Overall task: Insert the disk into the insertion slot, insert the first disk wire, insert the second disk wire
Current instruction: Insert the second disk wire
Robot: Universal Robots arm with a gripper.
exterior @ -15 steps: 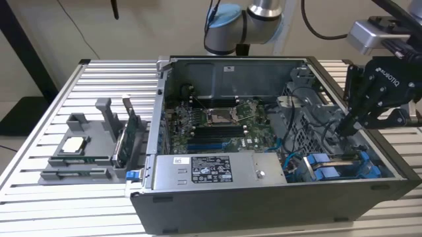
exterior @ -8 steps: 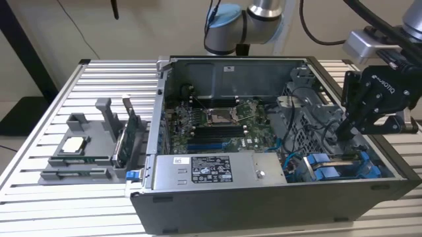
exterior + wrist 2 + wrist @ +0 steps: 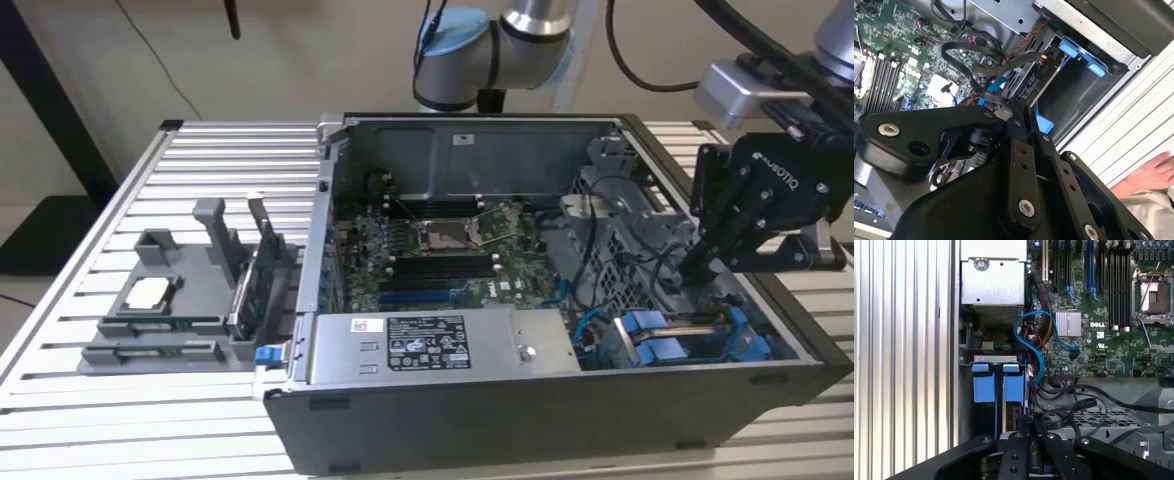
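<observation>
One step looks done: we see the disk [image 3: 999,390] seated in the insertion slot [image 3: 966,415], tool [image 3: 701,270] seemingly pinching a wire [image 3: 984,82].

The disk [image 3: 683,338] sits low in the open computer case, in the corner nearest the exterior view's right. It lies inside the slot [image 3: 747,345], a dark grey metal cage with blue plastic parts. Bright blue frame pieces show at its end, two side by side in the first wrist view [image 3: 998,387]. In the second wrist view the slot [image 3: 1074,95] looks like a deep dark box with blue clips on its rim.

A black wire [image 3: 979,65] loops over the green board and runs toward the disk's end. A thin blue wire [image 3: 1034,347] curls just beside the blue frame. I cannot tell if either wire is plugged in.
</observation>
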